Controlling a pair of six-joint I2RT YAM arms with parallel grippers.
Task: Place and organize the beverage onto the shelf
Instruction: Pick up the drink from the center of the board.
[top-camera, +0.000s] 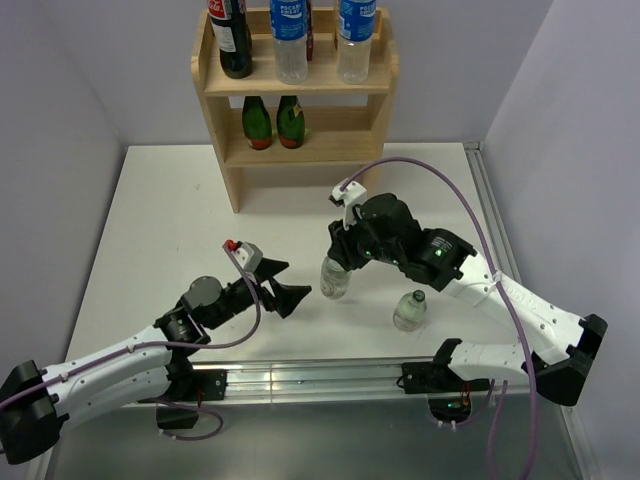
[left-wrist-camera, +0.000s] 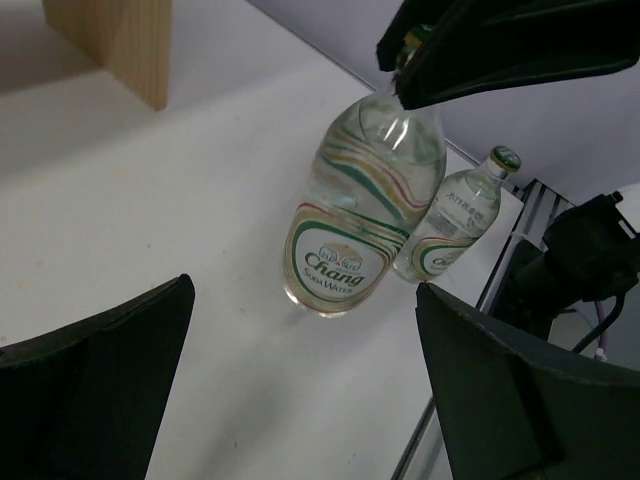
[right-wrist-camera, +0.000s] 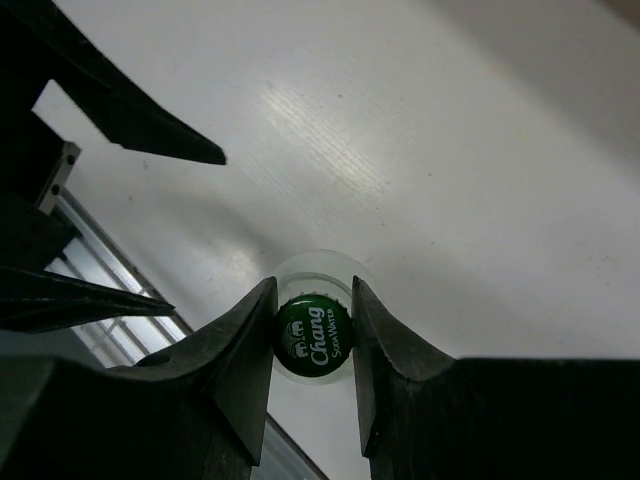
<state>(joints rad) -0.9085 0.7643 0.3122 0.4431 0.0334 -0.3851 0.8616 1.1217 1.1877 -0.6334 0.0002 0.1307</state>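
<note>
Pinching from above, the right gripper (right-wrist-camera: 312, 318) has its two fingers closed against either side of the green cap (right-wrist-camera: 313, 340) of a clear Chang soda water bottle (top-camera: 335, 279), which hangs in the air over the middle of the tabletop (top-camera: 170, 220), a little toward the front edge; its base is clear of the surface. The left gripper (top-camera: 291, 284) holds nothing, its jaws spread as wide as they go, and it sits well above the tabletop just left of that bottle, mouth turned toward it but apart from the glass. In the left wrist view the bottle (left-wrist-camera: 355, 220) hangs beyond the two open fingers (left-wrist-camera: 520, 390). A second soda water bottle (top-camera: 410, 311) stands free to the right, nearer the front edge, apart from the first. The shelf (top-camera: 300, 152) stands at the far edge, well apart from both grippers. Its top board carries a dark cola bottle (top-camera: 233, 42) and two blue-labelled water bottles (top-camera: 290, 45); the middle board carries two green bottles (top-camera: 258, 122) side by side toward its left.
</note>
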